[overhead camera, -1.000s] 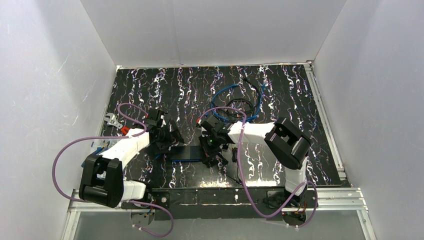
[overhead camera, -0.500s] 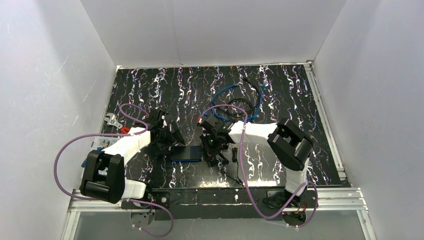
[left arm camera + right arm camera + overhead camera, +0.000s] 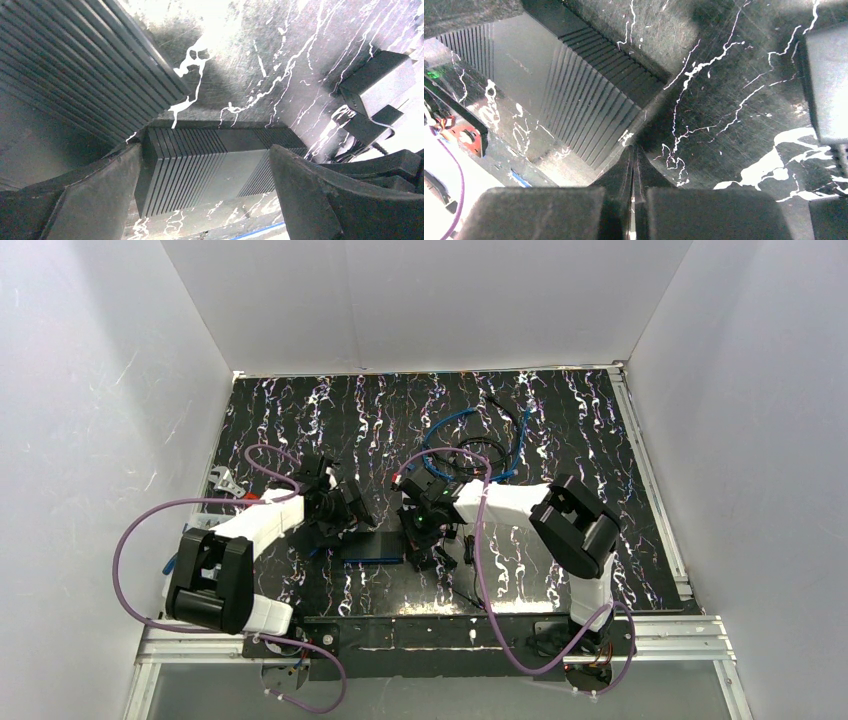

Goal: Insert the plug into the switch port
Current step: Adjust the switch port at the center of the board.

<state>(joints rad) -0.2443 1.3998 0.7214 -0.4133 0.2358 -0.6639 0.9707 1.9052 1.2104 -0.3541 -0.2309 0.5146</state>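
The table (image 3: 600, 420) is a glossy black sheet veined with white, scuffed with fine scratches in the wrist views. White walls close it in at 9, 12 and 3 o'clock, and a metal rail runs along the near edge at 6.

The switch (image 3: 372, 543) lies flat towards the table's near edge, left of the middle. It is a low, matte black rectangular box, its lid cut with fine parallel ribs on both sides of a smooth centre band. A thin blue cable (image 3: 368, 560) runs along its 6 o'clock edge.

The left gripper (image 3: 352, 516) sits at the switch's 10 o'clock. Its dull dark fingers (image 3: 95, 200) are spread wide, with the switch's ribbed end in the gap between them.

The right gripper (image 3: 420, 537) is at the switch's 3 o'clock, its fingers (image 3: 621, 175) pressed flat together, their tips just beside the switch's corner. Nothing shows between them.

A black block (image 3: 375, 82) lies on the table past the switch. A second blue cable (image 3: 470, 430) loops at 1 o'clock, with open table around it. The plug itself cannot be picked out.
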